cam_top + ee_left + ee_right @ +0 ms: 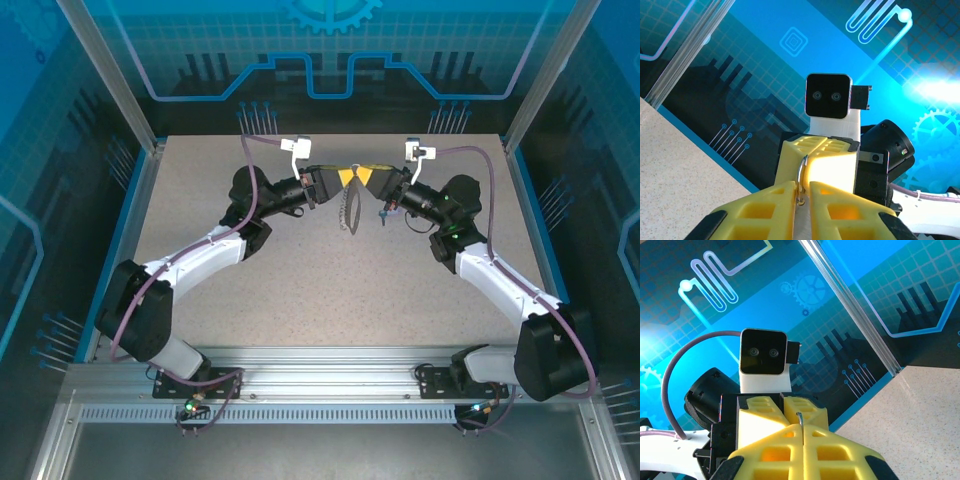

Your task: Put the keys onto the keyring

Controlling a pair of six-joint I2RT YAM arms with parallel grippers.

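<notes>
**At the keyring: both grippers tip to tip**

Around the keyring (801, 182) I have mostly bare table (300, 290): a wide stretch nearer my bases, a narrower strip beyond it before the back wall (330, 70). The table's side edges lie well off to the left and right of it.

The keyring is up off the table between my yellow fingertips, and its chain (347, 214) dangles below them.

My right gripper (374, 178) is closed, with the keyring's thin metal curve coming out of the seam between its fingers. My left gripper (346, 177) faces it, its fingers nearly together with a slim gap. The loop sits in that gap, but I cannot tell whether they pinch it.

Both arms reach forward with elbows bowed outward and wrists turned inward. The fingers point at each other, level above the table.
</notes>
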